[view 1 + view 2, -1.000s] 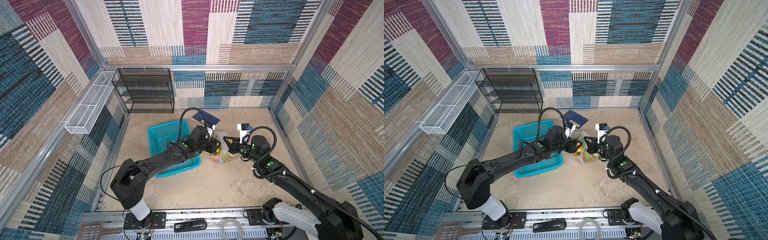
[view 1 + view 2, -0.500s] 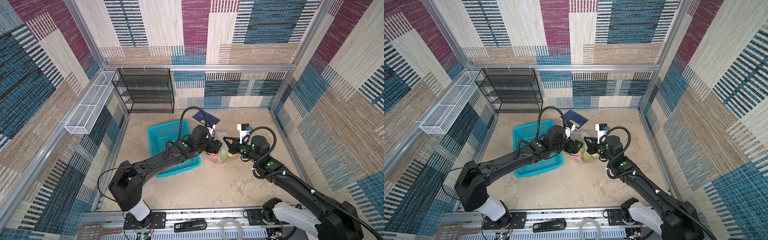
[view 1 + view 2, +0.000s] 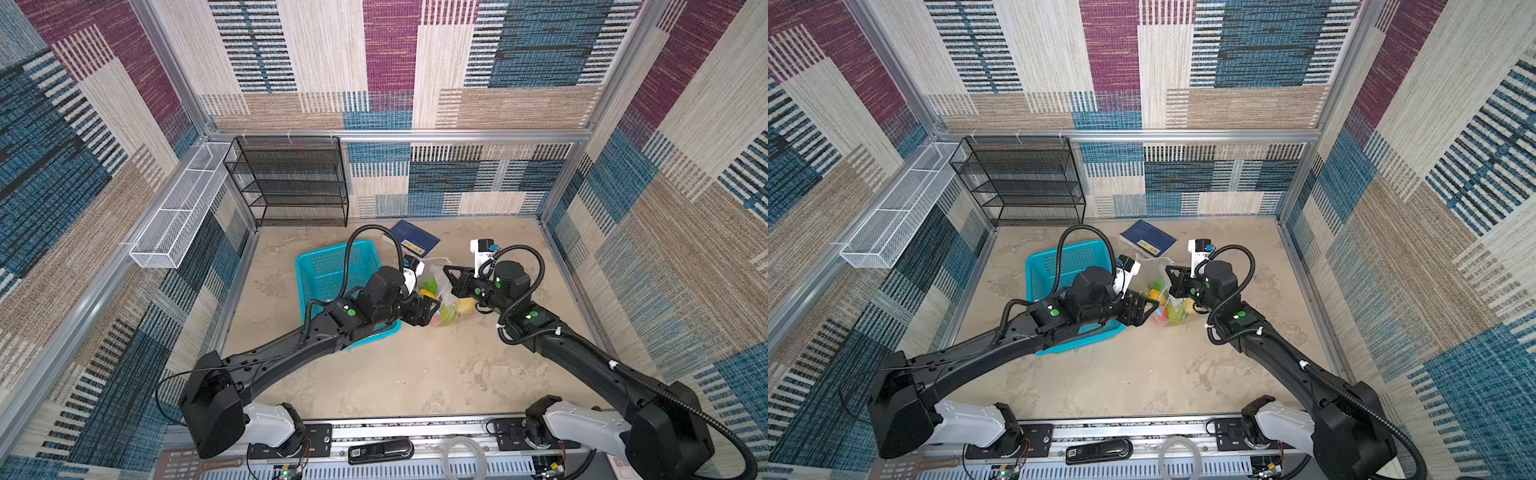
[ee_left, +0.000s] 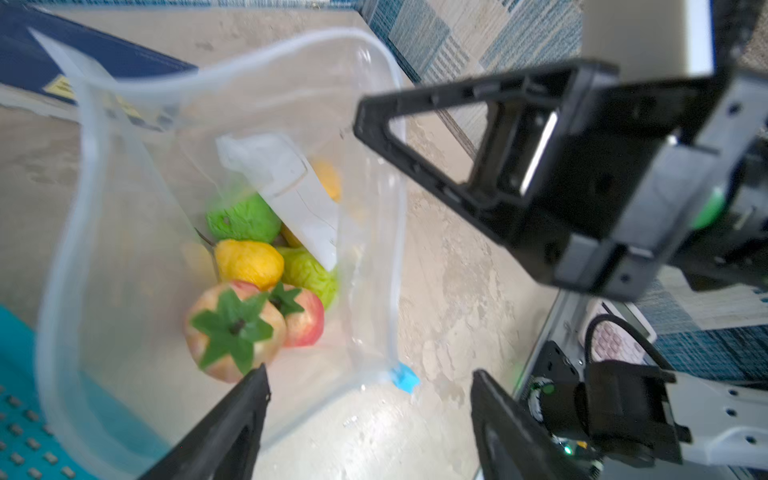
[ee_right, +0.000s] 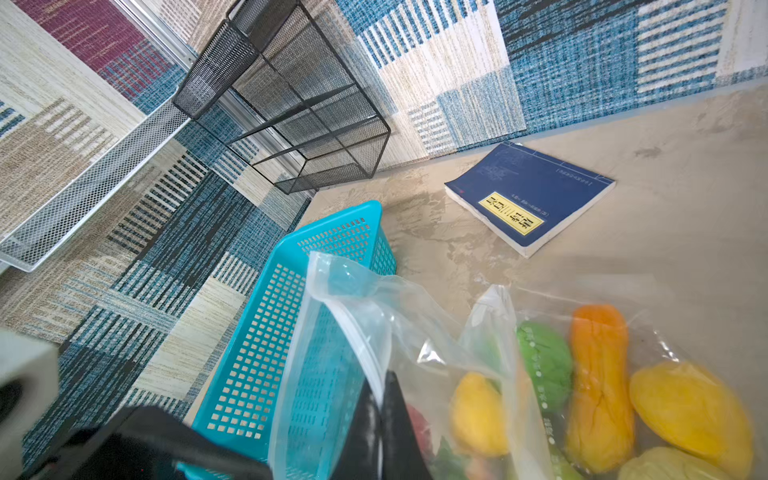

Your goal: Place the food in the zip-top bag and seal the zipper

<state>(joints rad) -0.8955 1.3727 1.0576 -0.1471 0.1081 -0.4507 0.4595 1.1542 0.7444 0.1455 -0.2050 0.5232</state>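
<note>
Bright even light, soft shadows; wrist views blurred up close

In both top views we are looking steeply down from high above, taking in the whole table [image 3: 415, 374]. From the left wrist we are peering closely into the mouth of the zip-top bag [image 4: 87, 166]. From the right wrist we are looking closely past that bag toward the teal basket [image 5: 257, 353] and book [image 5: 532, 195]. All four views are sharing the bag.
</note>
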